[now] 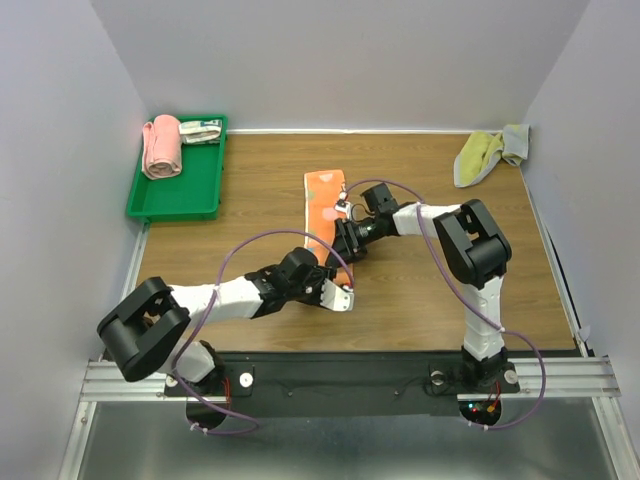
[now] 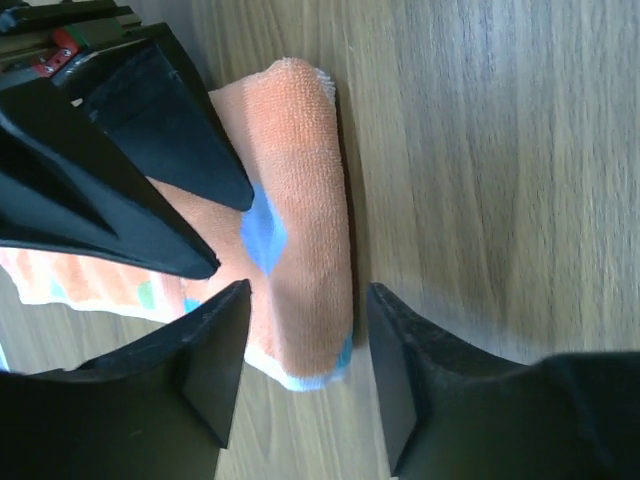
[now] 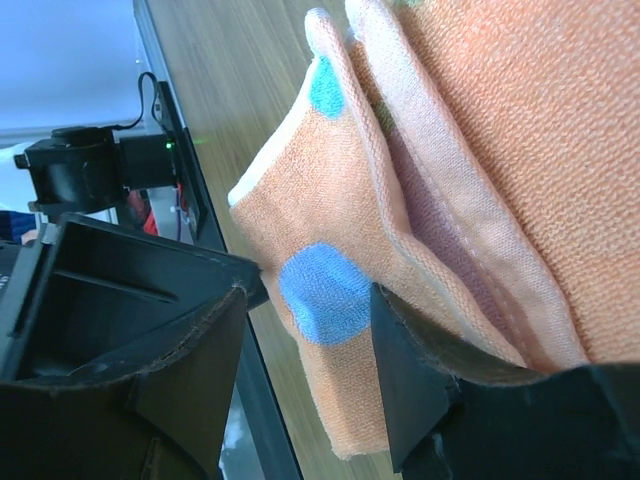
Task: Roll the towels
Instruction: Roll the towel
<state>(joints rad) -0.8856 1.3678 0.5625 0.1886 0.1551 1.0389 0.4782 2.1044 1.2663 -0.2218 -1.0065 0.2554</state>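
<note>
An orange towel (image 1: 323, 200) with blue dots lies mid-table, its near end rolled up. In the left wrist view the roll (image 2: 300, 200) lies lengthwise, and my left gripper (image 2: 308, 300) is open with a jaw on each side of the roll's near end; it shows in the top view (image 1: 332, 272). My right gripper (image 3: 308, 292) is open around a folded layer of the towel (image 3: 330, 290) with a blue dot; it shows from above (image 1: 342, 246). Its black fingers (image 2: 150, 170) press on the towel just beside the roll.
A green tray (image 1: 175, 200) at the back left holds a rolled pink towel (image 1: 161, 146) and a folded pale one (image 1: 200, 131). Yellow-green and grey towels (image 1: 488, 152) lie in a heap at the back right. White walls enclose the table.
</note>
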